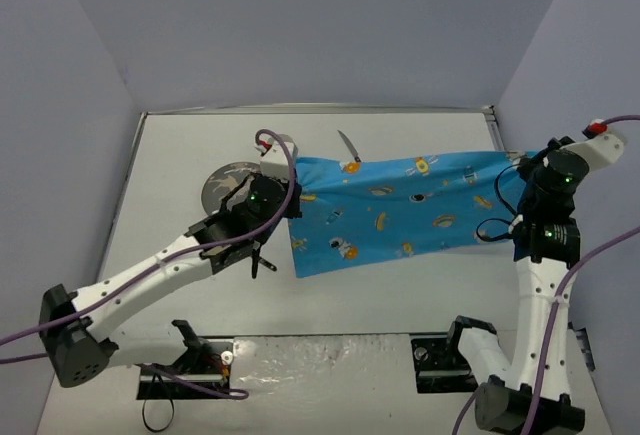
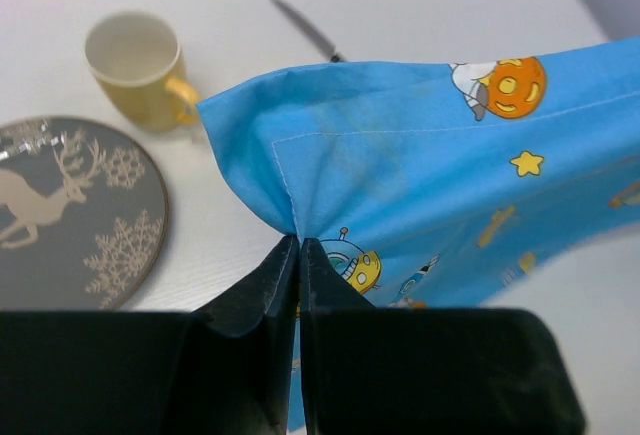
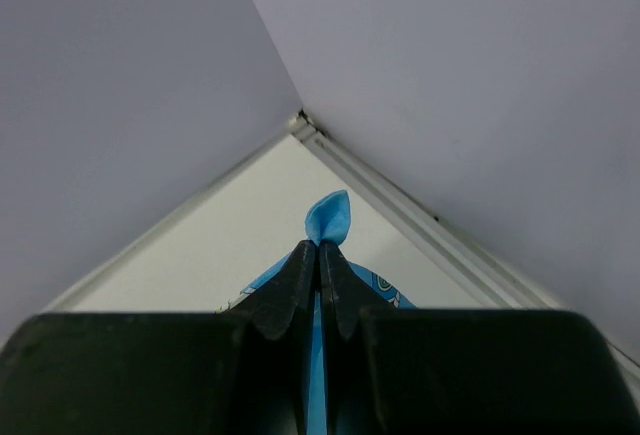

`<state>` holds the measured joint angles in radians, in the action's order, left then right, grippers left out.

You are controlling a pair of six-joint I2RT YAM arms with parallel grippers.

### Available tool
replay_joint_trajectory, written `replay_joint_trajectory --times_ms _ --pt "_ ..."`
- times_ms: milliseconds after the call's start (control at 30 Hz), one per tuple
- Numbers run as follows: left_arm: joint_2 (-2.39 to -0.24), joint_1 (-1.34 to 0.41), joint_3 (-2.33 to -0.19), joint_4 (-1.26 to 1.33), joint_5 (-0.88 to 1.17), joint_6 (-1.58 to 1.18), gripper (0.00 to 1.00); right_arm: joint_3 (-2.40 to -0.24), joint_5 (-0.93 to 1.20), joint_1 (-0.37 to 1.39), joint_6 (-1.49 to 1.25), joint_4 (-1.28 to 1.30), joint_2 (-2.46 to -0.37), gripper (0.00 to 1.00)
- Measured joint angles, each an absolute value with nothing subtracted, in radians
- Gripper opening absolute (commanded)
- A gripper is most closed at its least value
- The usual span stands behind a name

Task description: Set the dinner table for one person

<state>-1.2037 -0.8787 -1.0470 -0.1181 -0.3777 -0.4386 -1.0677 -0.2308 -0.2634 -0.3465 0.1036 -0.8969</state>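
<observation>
No word, number or brand can be read; the blue cloth (image 2: pixel 420 185) carries only cartoon pictures, the grey plate (image 2: pixel 70 210) a deer and snowflakes.

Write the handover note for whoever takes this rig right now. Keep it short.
Left tool: shut on a left-end corner of the blue cartoon-print cloth placemat.
Right tool: shut on a right-end corner of it.
The mat is stretched between them over the matte-white tabletop, bunched at the left end, not laid flat.
The round grey plate with a reindeer print and the yellow ceramic mug sit side by side left of the mat. The silver-bladed knife lies at its far edge, handle end hidden by cloth.
Done: mat gripped at both ends.
Left, probably: lay it flat, release, then place plate, mug and knife.
</observation>
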Motion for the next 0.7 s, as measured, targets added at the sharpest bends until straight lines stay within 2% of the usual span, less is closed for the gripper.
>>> replay_joint_trajectory --times_ms 167,467,600,700 --pt "-1.049 -0.997 -1.047 -0.105 -0.437 -0.335 0.00 -1.105 -0.271 -0.270 -0.337 0.134 -0.774 0.00" --pt "-0.994 -1.138 -0.997 -0.151 -0.477 -0.291 0.00 -1.175 -0.357 -0.270 -0.330 0.282 -0.686 0.00" --pt "-0.972 -1.161 -0.992 -0.168 -0.482 -0.317 0.00 -1.237 -0.403 -0.270 -0.318 0.321 -0.694 0.00" --pt "-0.974 -1.112 -0.991 -0.184 -0.482 -0.396 0.00 -1.242 -0.422 -0.269 -0.317 0.328 -0.724 0.00"
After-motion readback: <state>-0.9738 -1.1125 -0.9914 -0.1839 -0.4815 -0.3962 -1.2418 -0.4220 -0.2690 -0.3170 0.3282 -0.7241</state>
